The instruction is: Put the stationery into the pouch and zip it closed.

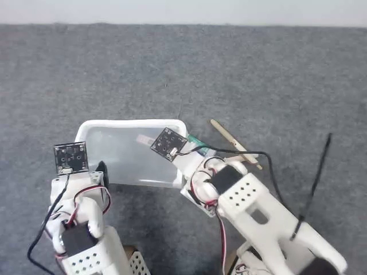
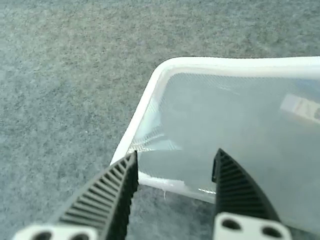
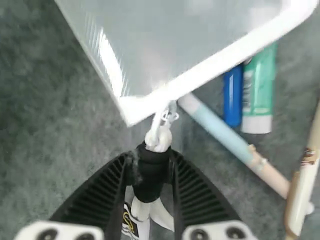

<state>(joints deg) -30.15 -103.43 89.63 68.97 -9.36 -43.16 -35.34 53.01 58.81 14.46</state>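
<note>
A translucent white-edged pouch lies flat on the grey carpet. My left gripper stands open just above the pouch's near left corner, one finger on each side of it. My right gripper is shut on the black zipper pull, which hangs by a white cord from the pouch's corner. Beside that end, outside the pouch, lie a blue stick, a green one, a pale blue and beige pen and a beige pen.
Grey carpet stretches open behind and to both sides of the pouch. A thin black cable sticks out from my right arm. The two arm bases crowd the near edge.
</note>
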